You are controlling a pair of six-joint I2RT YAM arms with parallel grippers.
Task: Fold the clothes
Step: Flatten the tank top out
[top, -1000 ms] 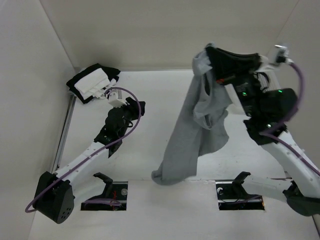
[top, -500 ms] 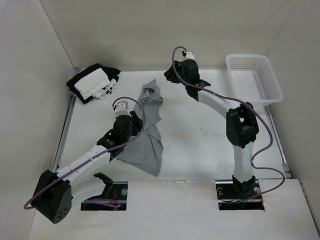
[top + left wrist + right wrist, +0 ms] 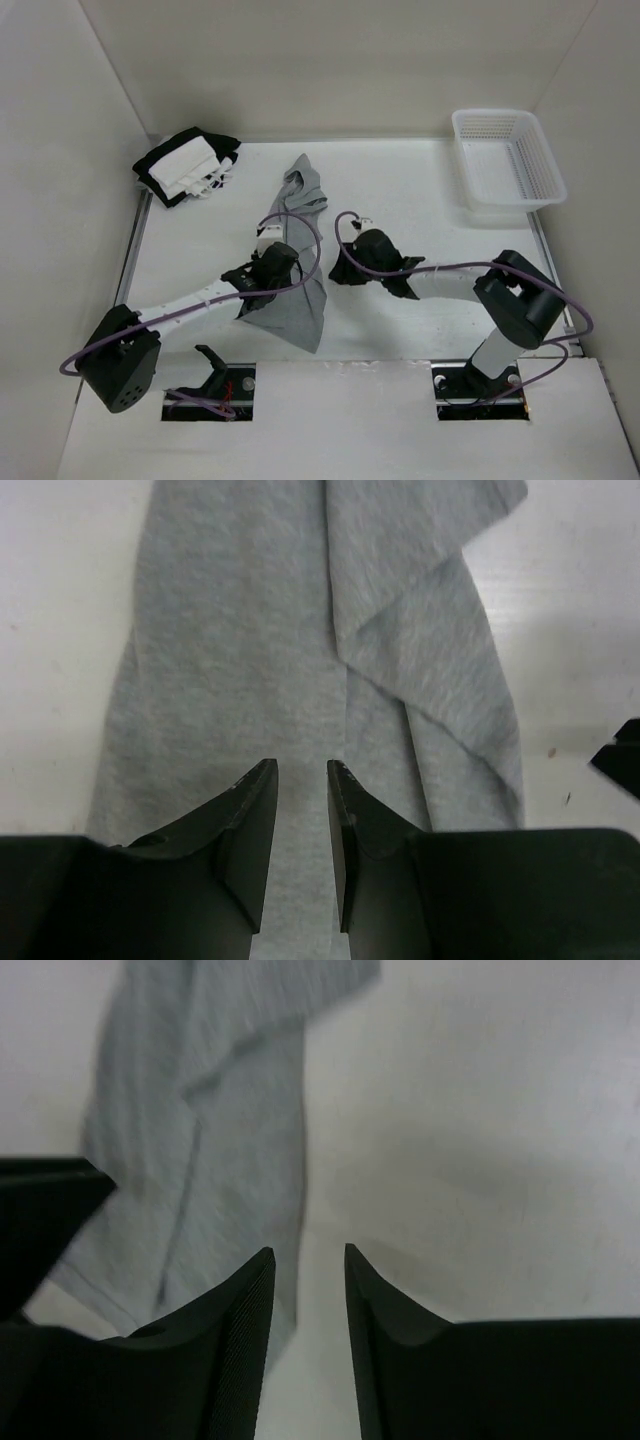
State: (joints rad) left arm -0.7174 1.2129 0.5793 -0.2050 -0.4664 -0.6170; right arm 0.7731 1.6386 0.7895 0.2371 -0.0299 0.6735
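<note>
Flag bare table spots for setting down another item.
Free: far middle, between the grey garment and the white basket; left side, between the black-and-white bundle and the left arm. Crowded: near centre, left arm over the garment, right arm alongside.

Black-and-white bundle point(image 3: 185, 165) far left, basket point(image 3: 508, 203) far right

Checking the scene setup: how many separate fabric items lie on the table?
2: a light heather-grey knit garment stretched out lengthwise in the middle, and a black-and-white fabric bundle in the far left corner.
</note>
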